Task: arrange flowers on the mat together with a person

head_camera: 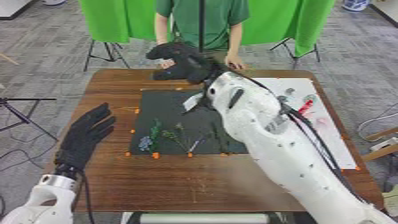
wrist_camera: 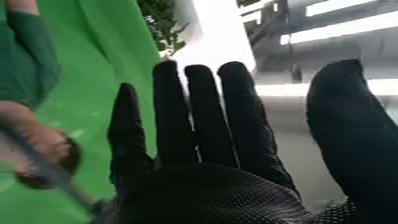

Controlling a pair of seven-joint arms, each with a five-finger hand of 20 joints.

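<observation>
My right hand [head_camera: 185, 64] is held over the table's far edge, beyond the black mat [head_camera: 164, 107], its fingers and thumb spread. In the right wrist view the right hand [wrist_camera: 209, 192] has straight fingers and nothing in its grasp. My left hand [head_camera: 84, 137] is open beside the mat's left side, fingers extended. On the mat lie a blue flower [head_camera: 146, 144] with green leaves [head_camera: 155, 131] and several thin stems [head_camera: 182, 139]. A red object [head_camera: 306, 107] and some small grey pieces lie on the white sheet [head_camera: 333, 142] at right. My right forearm hides part of both.
Across the brown table [head_camera: 160, 185] a person in green stands with hands [head_camera: 234, 62] at its far edge, partly behind my right hand. Small orange pieces [head_camera: 155, 155] line the mat's border. A green curtain [head_camera: 275, 22] hangs behind.
</observation>
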